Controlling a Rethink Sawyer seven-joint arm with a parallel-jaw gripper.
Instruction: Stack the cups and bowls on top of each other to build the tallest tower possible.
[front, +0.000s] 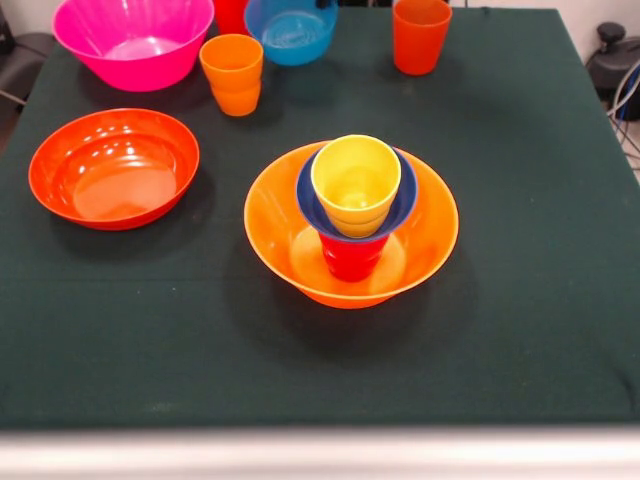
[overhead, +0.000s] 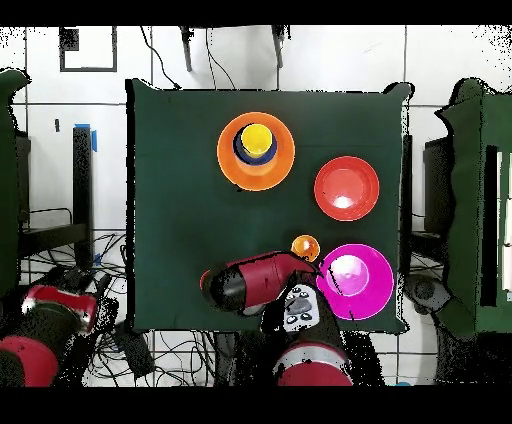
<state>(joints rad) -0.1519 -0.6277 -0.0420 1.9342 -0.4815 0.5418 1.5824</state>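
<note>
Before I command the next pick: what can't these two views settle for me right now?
- Gripper: only a dark fingertip shows at the front view's top edge; overhead, the red arm covers it, so open or shut is unknown.
- Light blue bowl and red cup: cut by the front view's top edge; overhead, the arm hides them.
- Red cup in the tower: the dark blue bowl covers its upper part.

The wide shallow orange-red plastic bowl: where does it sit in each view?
Front view: the wide shallow orange-red plastic bowl sits left of centre, empty, alone.
Overhead view: right of centre.
Shared landmark: the big glossy pink bowl, beyond it in the front view, below it in the overhead view.
</note>
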